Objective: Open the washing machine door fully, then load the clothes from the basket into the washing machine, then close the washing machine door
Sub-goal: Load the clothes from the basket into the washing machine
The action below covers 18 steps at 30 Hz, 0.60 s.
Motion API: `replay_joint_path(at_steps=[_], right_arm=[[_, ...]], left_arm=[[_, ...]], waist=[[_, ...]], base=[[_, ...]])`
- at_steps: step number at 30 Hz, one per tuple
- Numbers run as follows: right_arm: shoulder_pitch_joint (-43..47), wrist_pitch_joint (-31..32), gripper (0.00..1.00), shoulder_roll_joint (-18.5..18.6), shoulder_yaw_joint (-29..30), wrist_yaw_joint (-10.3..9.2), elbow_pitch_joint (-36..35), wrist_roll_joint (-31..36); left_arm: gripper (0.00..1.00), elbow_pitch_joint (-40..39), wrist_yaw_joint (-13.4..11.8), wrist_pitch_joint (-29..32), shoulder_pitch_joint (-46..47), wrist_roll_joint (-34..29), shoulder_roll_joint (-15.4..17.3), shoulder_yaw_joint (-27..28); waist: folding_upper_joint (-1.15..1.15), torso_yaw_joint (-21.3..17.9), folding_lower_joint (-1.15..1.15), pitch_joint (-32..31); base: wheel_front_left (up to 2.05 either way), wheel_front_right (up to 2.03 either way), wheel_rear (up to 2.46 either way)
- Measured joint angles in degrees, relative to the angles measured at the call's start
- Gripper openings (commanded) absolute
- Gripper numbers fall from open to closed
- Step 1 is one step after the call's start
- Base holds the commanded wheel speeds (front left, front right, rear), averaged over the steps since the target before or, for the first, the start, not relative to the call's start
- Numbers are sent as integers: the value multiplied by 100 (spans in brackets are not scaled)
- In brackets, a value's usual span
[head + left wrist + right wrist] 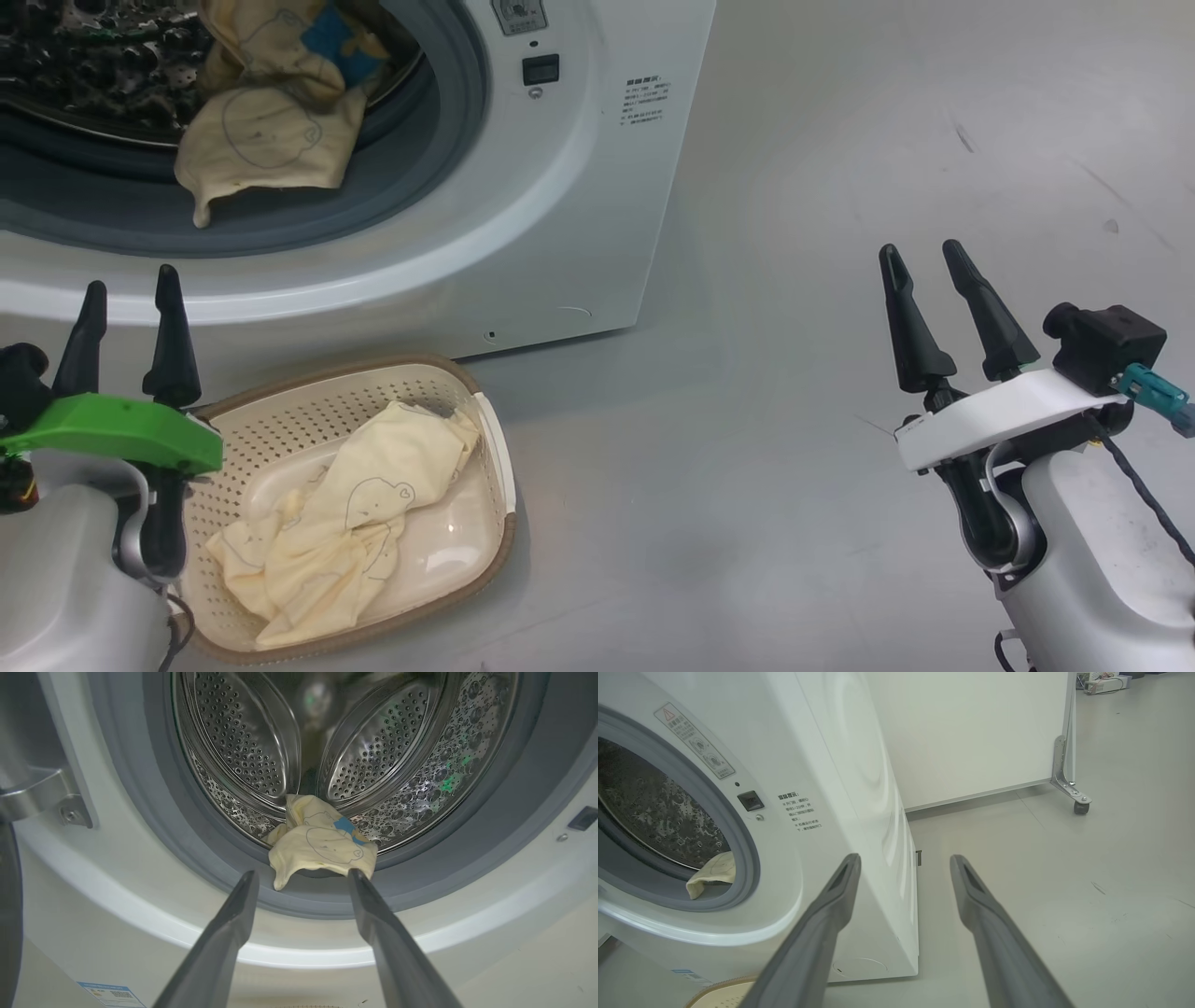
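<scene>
Left hand (pixel 131 278) and right hand (pixel 920 247) gape empty; clothes (pixel 345 523) in the basket (pixel 299 415) stretch toward the washing machine (pixel 560 187).

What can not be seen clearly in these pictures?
- Head view: the left claw hides the basket's left end.
- Head view: the printed text on the washing machine is too small to read.
- Right wrist view: the grey gasket hides most of the clothes in the drum.

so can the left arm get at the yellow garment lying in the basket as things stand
Probably yes. The left gripper is open and empty, right beside the basket, whose top is uncovered, with the garment lying loose inside. It points at the washing machine, so it must turn down first.
</scene>
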State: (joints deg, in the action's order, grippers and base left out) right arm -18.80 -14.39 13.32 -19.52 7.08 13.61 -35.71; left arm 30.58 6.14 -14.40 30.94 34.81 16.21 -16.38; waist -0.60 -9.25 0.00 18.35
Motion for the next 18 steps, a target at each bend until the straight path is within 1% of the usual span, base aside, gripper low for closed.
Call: replay_joint_path(at_steps=[9, 13, 18], right_arm=[[108, 0, 100, 69, 44, 0, -32, -5], [116, 0, 100, 81, 80, 0, -54, -7], [225, 0, 100, 119, 122, 0, -77, -7]], left_arm=[[100, -588, -38, -1, -549, -79, -94, 196], [100, -806, -136, -1, -781, -111, -164, 380], [100, -1012, -186, -1, -1051, -111, -285, 514]], waist=[[0, 173, 0, -207], [0, 219, 0, -296], [0, 281, 0, -409]], base=[[0, 0, 0], [0, 0, 0], [0, 0, 0]])
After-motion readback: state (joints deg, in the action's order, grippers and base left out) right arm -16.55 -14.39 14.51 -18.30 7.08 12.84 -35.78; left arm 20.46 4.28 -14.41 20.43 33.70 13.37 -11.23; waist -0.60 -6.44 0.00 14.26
